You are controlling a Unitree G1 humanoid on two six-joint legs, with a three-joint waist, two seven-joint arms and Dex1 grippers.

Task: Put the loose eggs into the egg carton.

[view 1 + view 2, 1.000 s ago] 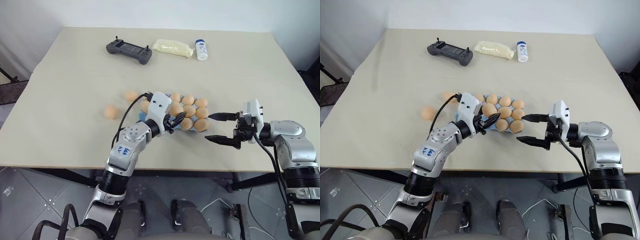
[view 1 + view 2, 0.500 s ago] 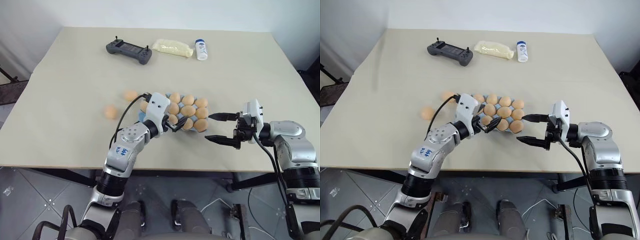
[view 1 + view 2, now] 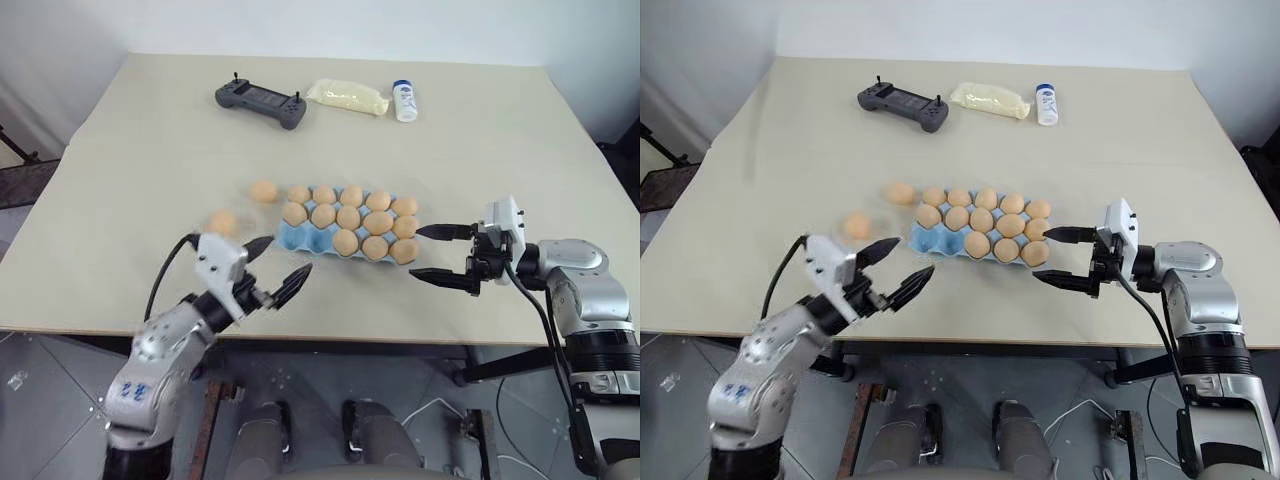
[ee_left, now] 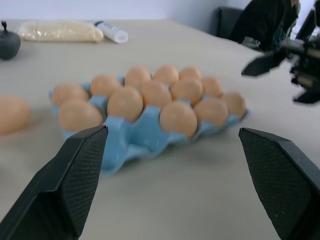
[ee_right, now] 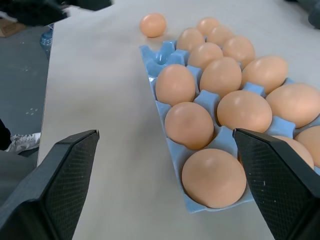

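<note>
While level near table edge, left claw (image 3: pixel 270 272) gapes empty.

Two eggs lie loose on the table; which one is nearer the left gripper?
The loose egg lying apart from the egg carton, just beyond the left gripper. The other egg sits farther back, by the carton's far corner.

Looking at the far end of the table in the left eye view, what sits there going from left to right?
Dark grey handheld controller with two short antennas → pale yellow soft plastic bag → small white bottle with a blue cap.
</note>
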